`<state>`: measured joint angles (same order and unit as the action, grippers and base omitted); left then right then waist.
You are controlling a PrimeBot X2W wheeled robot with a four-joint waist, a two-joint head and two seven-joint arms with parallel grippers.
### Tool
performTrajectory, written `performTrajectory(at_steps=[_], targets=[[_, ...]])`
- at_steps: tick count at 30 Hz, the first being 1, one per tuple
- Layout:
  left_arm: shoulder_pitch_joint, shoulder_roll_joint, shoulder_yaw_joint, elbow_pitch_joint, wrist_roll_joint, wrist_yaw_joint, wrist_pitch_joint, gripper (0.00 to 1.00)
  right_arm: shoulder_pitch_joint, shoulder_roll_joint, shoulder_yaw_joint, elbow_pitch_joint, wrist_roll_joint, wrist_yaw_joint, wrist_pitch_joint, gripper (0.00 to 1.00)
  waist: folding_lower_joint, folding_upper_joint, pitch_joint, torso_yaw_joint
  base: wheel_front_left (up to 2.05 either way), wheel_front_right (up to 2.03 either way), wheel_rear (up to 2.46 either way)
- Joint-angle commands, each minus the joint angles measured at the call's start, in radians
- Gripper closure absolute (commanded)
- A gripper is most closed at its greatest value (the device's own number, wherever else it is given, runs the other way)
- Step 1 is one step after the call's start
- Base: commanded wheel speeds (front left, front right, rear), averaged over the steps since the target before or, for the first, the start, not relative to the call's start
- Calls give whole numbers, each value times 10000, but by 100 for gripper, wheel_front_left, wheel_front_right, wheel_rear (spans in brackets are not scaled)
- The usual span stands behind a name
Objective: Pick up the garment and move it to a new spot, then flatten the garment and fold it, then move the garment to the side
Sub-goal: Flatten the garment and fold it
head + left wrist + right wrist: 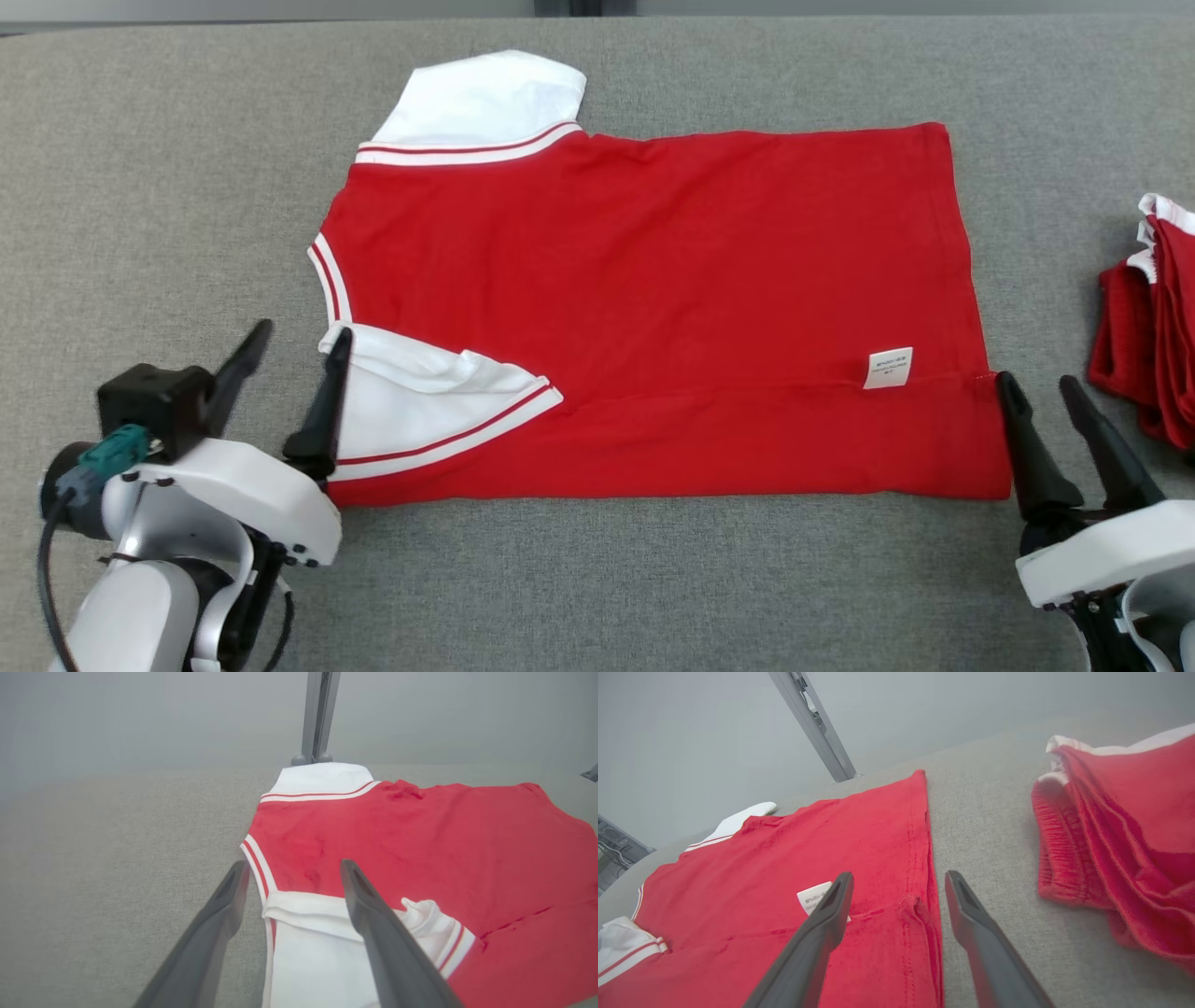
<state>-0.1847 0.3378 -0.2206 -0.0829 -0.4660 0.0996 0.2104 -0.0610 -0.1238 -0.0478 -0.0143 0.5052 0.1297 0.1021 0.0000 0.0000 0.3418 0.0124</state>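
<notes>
We see the garment (653, 280), a red shirt with white sleeves, lying sideways across the middle of the head view on the grey surface (140, 187), collar toward the left of the frame and hem toward the right. Its near long edge looks turned over onto the body, with the near sleeve (420, 401) lying on top and a white label (889, 367) showing by the fold line. The left gripper (303, 329) at lower left stands spread and holds nothing, with the sleeve's edge lying between its fingers in the left wrist view. The right gripper (1036, 379) at lower right is likewise released, straddling the hem corner. We judge the fold to be partway done, with the far side still to bring in. To do that well we would take the far edge at both ends together, pinch only the top layer with the far sleeve (485, 98), and carry it over evenly so the near fold is not dragged. A second red pile (1153, 327) lies just beside the right gripper at the right edge, so we should keep that arm's swing from snagging it. A metal post (317, 718) stands beyond the far edge.
</notes>
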Motion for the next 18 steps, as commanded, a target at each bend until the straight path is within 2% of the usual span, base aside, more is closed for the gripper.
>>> performTrajectory(at_steps=[1, 4, 8, 14, 18], targets=[[-43, 34, 177, 12, 156, 185, -284, 0, 96, 1, -80, -214, 9, 20, -340, 0, 0, 0, -112, -8, 0, 0, 0], [114, -176, 451, -107, 392, 669, -989, 0, 194, 56, -236, -582, -361, 20, -1019, 0, 0, 0, -312, -74, 0, 0, 0], [214, -523, 762, -255, 503, 1044, -2049, 0, -57, 12, 71, -970, -775, 20, -1778, 0, 0, 0, -634, -161, 0, 0, 0], [277, -830, 757, 96, 752, 1149, -3298, 0, -321, -145, 418, -727, -1511, 20, -2320, 0, 0, 0, -1065, -141, 0, 0, 0], [334, -832, 708, 735, 1043, 1232, -3945, 0, -283, -132, 483, -369, -1959, 20, -2392, 0, 0, 0, -1333, -52, 0, 0, 0]])
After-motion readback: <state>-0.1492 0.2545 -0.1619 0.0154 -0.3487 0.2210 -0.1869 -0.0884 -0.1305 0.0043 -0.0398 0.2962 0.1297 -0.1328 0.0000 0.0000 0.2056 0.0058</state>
